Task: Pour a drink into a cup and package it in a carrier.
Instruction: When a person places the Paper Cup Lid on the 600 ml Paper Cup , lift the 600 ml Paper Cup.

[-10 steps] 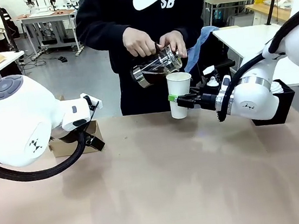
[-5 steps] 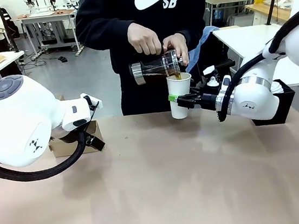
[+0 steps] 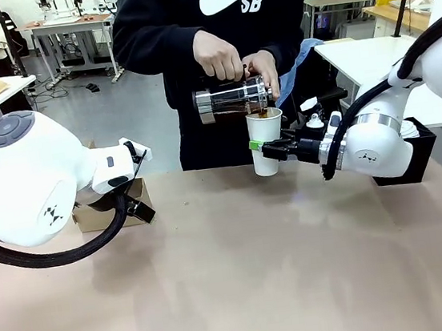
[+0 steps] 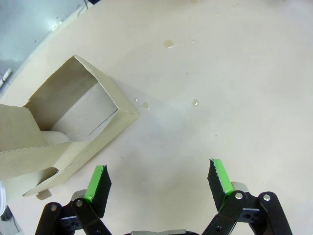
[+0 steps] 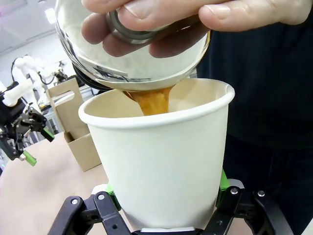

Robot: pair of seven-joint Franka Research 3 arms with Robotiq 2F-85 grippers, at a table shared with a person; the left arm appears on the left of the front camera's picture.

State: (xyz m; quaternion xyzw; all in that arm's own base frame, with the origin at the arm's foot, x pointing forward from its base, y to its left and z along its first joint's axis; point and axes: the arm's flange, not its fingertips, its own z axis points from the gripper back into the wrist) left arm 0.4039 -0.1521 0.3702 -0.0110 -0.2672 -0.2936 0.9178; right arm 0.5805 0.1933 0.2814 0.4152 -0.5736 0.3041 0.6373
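Moved: the person's hands (image 3: 220, 56) have tipped the glass jar (image 3: 231, 99) from a slant a second ago to nearly level, its mouth now right over the cup's rim.
Drink (image 5: 151, 100): dark brown liquid runs from the jar's lip into the cup in a thick stream; plenty still lies along the lower side of the jar.
Cup (image 3: 265, 140): upright in the air above the far edge of the table (image 3: 235, 277), exactly where it was a second ago.
Right gripper (image 3: 272, 149): clamped on the cup's lower half, a green pad on either side, and it hasn't budged.
Left gripper (image 4: 159, 178): jaws spread wide with nothing between them, hanging over the table just beside the carrier, same as before.
Carrier (image 4: 73, 122): sits on the table at the robot's left, pockets vacant, well apart from the cup.
Spots: a few small drops (image 4: 168, 44) lie on the tabletop near the carrier.
Meaning: I'd say the pour is in full flow but not finished; packing the cup into the carrier is still to come, and the cup must stay steady meanwhile.
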